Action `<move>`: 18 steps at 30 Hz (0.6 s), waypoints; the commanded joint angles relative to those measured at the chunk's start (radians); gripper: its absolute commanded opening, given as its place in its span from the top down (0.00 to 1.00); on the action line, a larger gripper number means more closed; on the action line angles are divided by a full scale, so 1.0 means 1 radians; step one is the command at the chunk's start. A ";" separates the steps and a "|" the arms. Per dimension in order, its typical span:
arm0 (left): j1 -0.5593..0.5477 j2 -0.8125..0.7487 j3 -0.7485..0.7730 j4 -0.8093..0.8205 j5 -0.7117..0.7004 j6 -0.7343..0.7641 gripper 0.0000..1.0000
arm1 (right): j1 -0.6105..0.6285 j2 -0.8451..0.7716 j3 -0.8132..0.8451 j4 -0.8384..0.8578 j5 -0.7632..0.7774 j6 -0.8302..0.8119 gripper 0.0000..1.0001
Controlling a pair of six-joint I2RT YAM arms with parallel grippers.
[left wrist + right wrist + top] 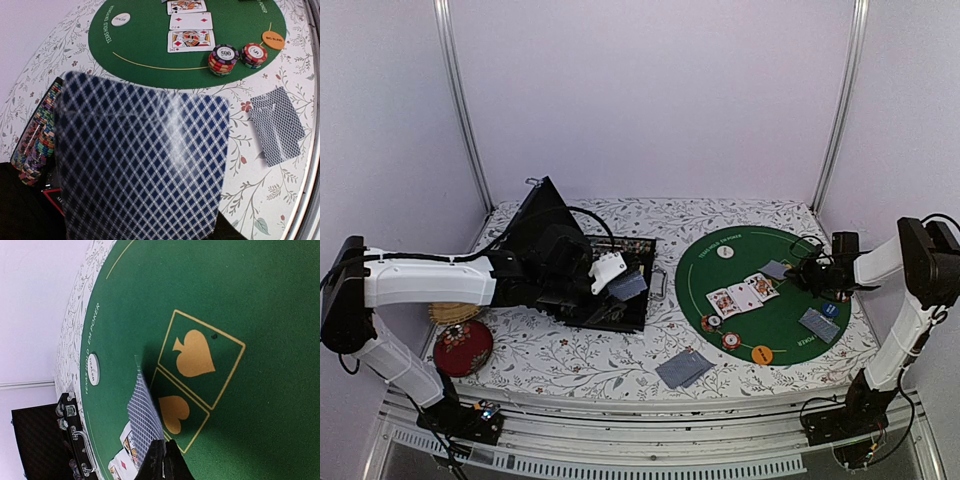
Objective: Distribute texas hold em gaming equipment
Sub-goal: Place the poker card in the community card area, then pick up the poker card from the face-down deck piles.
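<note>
My left gripper hovers over the black case, shut on a stack of blue-backed playing cards that hides its fingers in the left wrist view. Above the gold spade and heart boxes of the green mat, my right gripper is shut on one face-down card, seen nearly edge-on. Three face-up cards lie mid-mat. Two chip stacks and an orange button sit at its near edge. The white dealer button lies at its far side.
Rows of chips lie along the far side of the open case. Face-down cards lie on the floral cloth and on the mat beside a blue button. A red round cushion and a wicker mat sit at the left.
</note>
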State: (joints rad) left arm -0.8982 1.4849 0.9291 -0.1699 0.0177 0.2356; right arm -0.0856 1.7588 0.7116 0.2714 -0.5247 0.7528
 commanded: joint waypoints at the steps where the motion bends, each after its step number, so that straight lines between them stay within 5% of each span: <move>1: 0.008 -0.015 0.006 0.018 0.007 0.004 0.51 | 0.000 0.010 -0.009 0.037 0.001 0.038 0.90; 6: 0.008 -0.025 -0.002 0.017 0.008 0.003 0.51 | 0.002 -0.125 -0.076 0.018 0.074 0.069 0.46; 8: 0.008 -0.023 0.000 0.014 0.008 0.006 0.51 | 0.001 -0.221 -0.101 -0.010 0.116 0.074 0.36; 13: 0.008 -0.024 0.008 0.022 0.004 0.011 0.51 | 0.038 -0.463 -0.073 -0.116 0.232 -0.011 0.33; 16: 0.007 -0.023 0.013 0.029 0.004 0.014 0.51 | 0.200 -0.490 0.056 -0.195 0.287 -0.206 0.31; 18: 0.008 -0.023 0.018 0.029 0.006 0.013 0.51 | 0.314 -0.454 0.129 -0.185 0.185 -0.364 0.29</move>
State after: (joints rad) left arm -0.8982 1.4849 0.9291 -0.1692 0.0170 0.2390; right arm 0.0471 1.2831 0.7113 0.1337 -0.2974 0.6746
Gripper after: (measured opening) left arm 0.493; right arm 0.699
